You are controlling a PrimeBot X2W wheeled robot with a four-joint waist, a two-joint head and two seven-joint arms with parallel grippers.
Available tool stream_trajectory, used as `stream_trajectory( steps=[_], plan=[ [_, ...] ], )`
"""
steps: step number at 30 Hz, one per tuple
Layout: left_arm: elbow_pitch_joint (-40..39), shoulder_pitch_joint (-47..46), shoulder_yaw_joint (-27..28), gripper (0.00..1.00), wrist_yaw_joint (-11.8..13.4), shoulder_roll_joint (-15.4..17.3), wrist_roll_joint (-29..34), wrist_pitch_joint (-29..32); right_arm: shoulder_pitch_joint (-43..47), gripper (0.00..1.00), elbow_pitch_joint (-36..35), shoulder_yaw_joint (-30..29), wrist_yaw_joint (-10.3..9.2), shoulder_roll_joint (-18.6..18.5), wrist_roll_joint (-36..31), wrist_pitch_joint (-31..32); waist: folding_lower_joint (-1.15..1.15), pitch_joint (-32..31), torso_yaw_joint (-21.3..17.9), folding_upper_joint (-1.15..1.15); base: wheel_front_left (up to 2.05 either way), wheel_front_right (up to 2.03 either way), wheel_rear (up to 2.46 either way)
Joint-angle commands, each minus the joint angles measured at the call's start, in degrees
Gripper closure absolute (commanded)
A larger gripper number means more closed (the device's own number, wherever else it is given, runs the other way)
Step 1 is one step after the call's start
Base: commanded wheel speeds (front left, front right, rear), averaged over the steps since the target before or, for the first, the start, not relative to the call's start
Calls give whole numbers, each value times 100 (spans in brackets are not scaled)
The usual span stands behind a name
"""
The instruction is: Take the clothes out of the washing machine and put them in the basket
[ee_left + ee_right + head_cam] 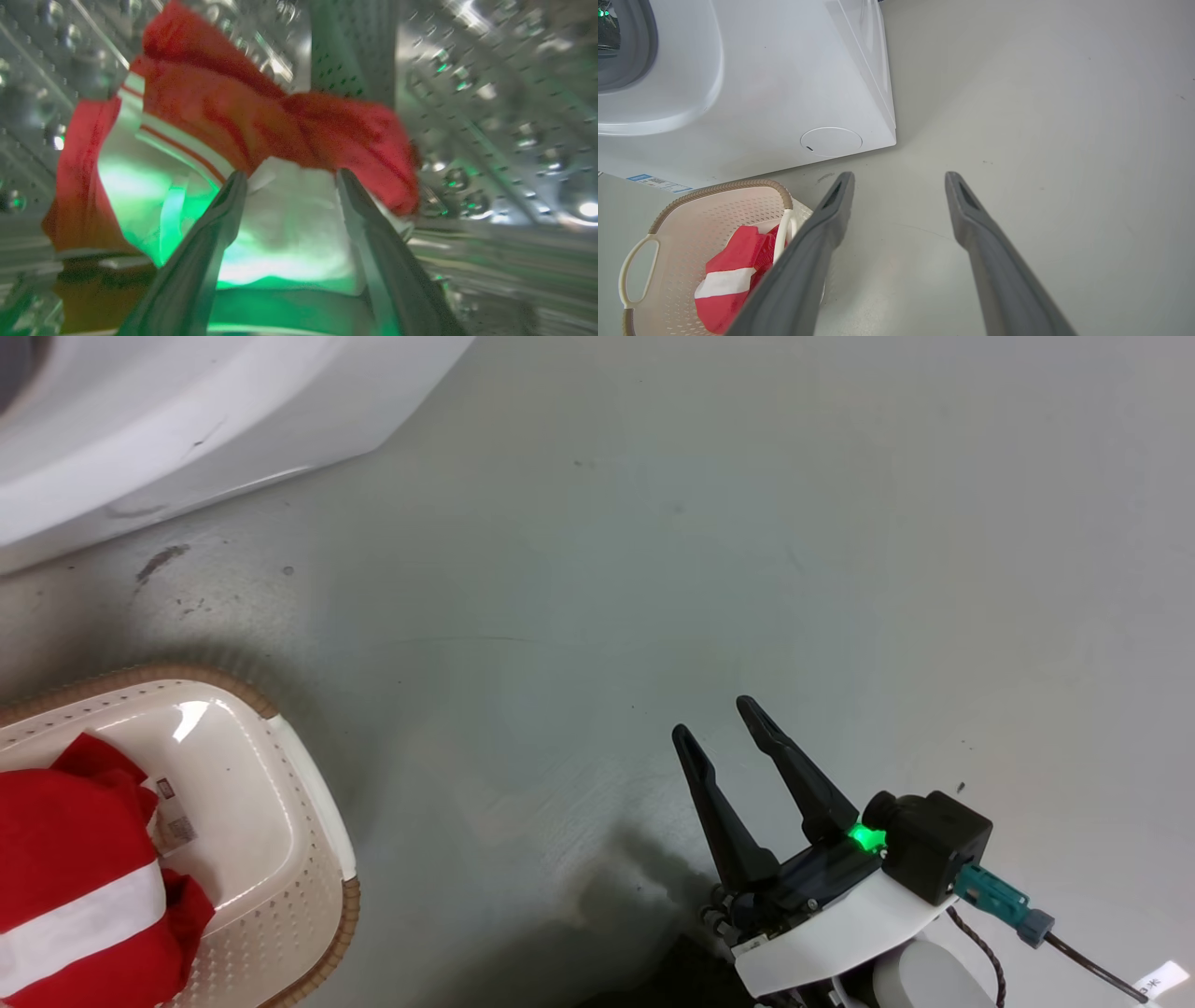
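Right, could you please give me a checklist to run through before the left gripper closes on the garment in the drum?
1. The left gripper is open, fingertips at the red-and-white garment: ok.
2. Cloth lies between its fingers: ok, white fabric shows there.
3. Its fingers are clear of the drum wall: cannot tell, the view is blurred.
4. The basket has room: ok, one striped garment lies in it.
5. The right gripper is open, empty, over the floor, apart from the basket: ok.
6. No other clothes in the drum: cannot tell.
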Motion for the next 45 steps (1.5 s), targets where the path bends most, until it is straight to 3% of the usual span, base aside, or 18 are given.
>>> stream_trajectory(
  steps=[1, 5, 6, 7, 8, 14, 22, 30, 37, 41, 45],
  plan=[
    [-259, 224, 1, 0, 80, 115, 41, 372, -97, 0, 11, 52, -2, 10, 53, -36, -1, 40, -66, 0, 0, 0, 0],
    [-742, 486, 34, 0, 223, 199, 45, 850, -121, 0, 40, 76, -2, 9, 103, -45, -1, 40, -99, 0, 0, 0, 0],
    [-909, 586, 44, 7, 260, 233, 47, 976, -130, 0, 50, 83, -3, 10, 112, -45, -1, 38, -107, 0, 0, 0, 0],
    [-1078, 684, 66, 74, 307, 251, 27, 1091, -141, 0, 58, 86, -2, 10, 127, -48, -1, 38, -112, 0, 0, 0, 0],
    [-1275, 777, 90, 100, 350, 269, 24, 1132, -152, 0, 66, 87, -2, 10, 136, -50, -1, 37, -116, 0, 0, 0, 0],
    [-2159, 1330, 226, 100, 446, 458, 5, 636, -239, 0, 88, 82, -2, 10, 173, -52, -1, -41, -102, 0, 0, 0, 0],
    [-1974, 1541, 270, 100, 269, 434, -122, -1656, -311, 0, 124, -13, -2, 9, 123, -55, -1, -290, 8, 0, 0, 0, 0],
    [-832, 1934, 391, 100, 90, -98, -528, -4274, -201, 0, 213, -347, -2, 7, -77, -55, -1, -945, 310, 0, 0, 0, 0],
    [388, 2714, 517, 100, -181, -688, -947, -6038, 129, 0, 317, -708, -2, 4, -353, -3, -1, -1920, 624, 0, 0, 0, 0],
    [834, 3133, 504, 100, -310, -996, -1070, -6559, 391, 0, 215, -934, -2, 3, -531, 167, -1, -2451, 803, 0, 0, 0, 0],
    [959, 3570, 517, 100, -424, -1213, -1109, -6713, 659, 0, 75, -1077, -2, 2, -629, 312, -1, -2934, 967, 0, 0, 0, 0]
  ],
)
